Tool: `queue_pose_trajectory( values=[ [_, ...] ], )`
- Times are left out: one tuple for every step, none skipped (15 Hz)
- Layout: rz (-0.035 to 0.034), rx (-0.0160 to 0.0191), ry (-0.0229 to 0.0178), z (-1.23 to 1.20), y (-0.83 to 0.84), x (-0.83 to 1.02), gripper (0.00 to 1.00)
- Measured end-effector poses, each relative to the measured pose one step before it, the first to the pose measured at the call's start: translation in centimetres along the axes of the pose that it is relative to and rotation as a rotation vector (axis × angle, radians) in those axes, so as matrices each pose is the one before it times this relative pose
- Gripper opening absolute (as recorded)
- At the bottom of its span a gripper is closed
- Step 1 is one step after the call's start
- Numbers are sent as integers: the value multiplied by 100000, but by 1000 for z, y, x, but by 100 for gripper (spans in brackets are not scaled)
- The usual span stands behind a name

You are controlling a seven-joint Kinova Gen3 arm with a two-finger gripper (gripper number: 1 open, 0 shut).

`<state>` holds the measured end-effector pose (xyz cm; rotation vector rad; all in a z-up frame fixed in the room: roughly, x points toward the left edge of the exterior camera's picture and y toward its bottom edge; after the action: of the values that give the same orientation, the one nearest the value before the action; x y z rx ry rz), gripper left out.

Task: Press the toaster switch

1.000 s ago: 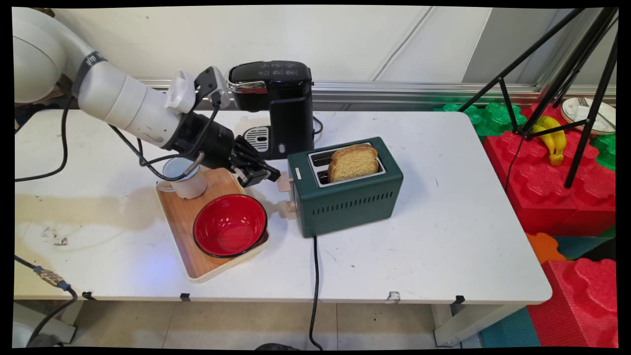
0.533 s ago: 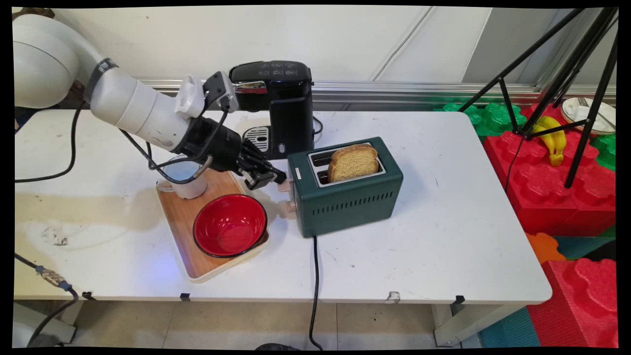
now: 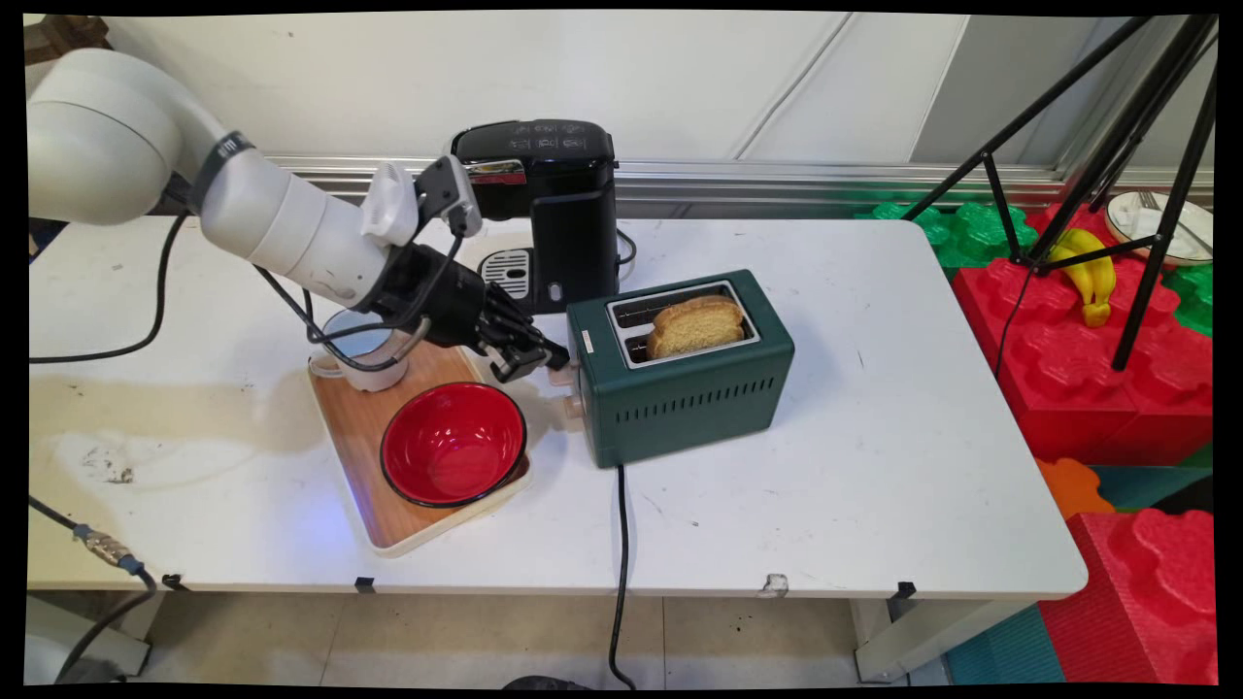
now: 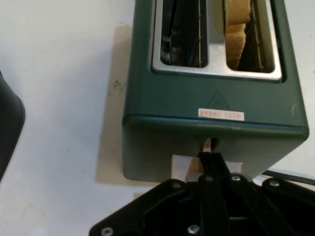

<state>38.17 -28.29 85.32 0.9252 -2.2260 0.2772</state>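
A dark green toaster (image 3: 680,388) stands mid-table with a slice of bread (image 3: 694,325) sticking up out of its near slot. My gripper (image 3: 554,361) is shut, and its tip rests on the cream lever (image 3: 560,374) on the toaster's left end. In the hand view the toaster (image 4: 211,98) fills the upper frame, with the bread (image 4: 238,29) in the right slot and the other slot bare. There the gripper (image 4: 210,160) presses its closed fingers onto the lever (image 4: 183,167). A second cream knob (image 3: 566,413) sits lower on the same end.
A black coffee machine (image 3: 549,209) stands behind the gripper. A wooden tray (image 3: 359,437) to the left holds a red bowl (image 3: 453,444) and a white cup (image 3: 364,354). The toaster's cord (image 3: 621,544) runs off the near edge. A tripod (image 3: 1097,146) and red blocks (image 3: 1068,379) stand at the right.
The arm has moved slightly down with the toaster's lever. The lever has gone down and the bread has sunk deeper into its slot.
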Motion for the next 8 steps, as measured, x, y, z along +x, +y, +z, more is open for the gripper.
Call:
queue_pose_trajectory(
  values=[
    [82,-34,-167,154,-28,-66,0],
    [140,-87,-409,291,-39,-147,0],
    [133,-93,-307,262,-32,-125,0],
    [95,-100,-360,301,-28,-160,0],
    [29,-46,-213,169,-14,-103,0],
    [107,-114,-289,298,-27,-149,0],
    [100,-128,-280,292,-27,-152,0],
    [123,-85,-206,226,-29,-105,0]
  ],
)
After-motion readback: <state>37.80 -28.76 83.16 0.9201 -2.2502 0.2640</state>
